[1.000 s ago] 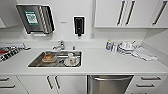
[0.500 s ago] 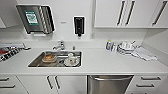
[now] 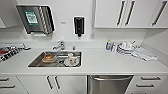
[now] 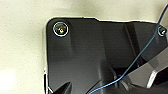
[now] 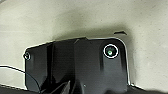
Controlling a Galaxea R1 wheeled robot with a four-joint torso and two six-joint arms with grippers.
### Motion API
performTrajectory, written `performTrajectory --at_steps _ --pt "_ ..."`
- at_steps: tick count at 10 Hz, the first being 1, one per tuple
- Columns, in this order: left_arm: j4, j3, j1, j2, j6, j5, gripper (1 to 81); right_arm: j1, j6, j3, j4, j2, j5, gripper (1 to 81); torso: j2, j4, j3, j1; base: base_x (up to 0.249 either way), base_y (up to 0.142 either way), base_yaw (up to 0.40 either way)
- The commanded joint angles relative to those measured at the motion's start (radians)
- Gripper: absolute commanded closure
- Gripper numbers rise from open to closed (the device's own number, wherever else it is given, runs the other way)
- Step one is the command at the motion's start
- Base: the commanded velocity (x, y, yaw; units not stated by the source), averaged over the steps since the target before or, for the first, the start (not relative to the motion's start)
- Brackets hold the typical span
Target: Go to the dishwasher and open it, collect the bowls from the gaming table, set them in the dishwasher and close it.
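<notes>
Head view has the dishwasher (image 3: 109,84) at about five o'clock, shut under the white counter (image 3: 100,62), its steel front facing the robot, seemingly so the handle can be reached. At about nine o'clock the sink (image 3: 35,62) holds a few dishes, with more stacked on the counter at two o'clock. Whether either claw is wide or narrow, I cannot tell.

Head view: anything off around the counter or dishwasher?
Nothing stands out. The dishwasher is shut under the white counter, dishes sit in the sink, and more crockery is stacked beside a cloth. No spill or damage visible.
</notes>
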Motion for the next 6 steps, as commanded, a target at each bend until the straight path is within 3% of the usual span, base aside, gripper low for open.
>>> performTrajectory --at_steps 1,6 --pt "0.008 -0.008 -0.038 -0.023 0.004 0.051 1.0 -0.062 -0.051 0.152 0.004 -0.055 0.174 1.0 0.0 0.0 0.0 0.0 0.0 0.0 0.0" --pt "0.003 -0.014 -0.068 -0.003 0.004 0.073 1.0 -0.151 -0.038 0.195 0.031 -0.026 0.222 1.0 0.0 0.0 0.001 0.0 0.0 0.0 0.0"
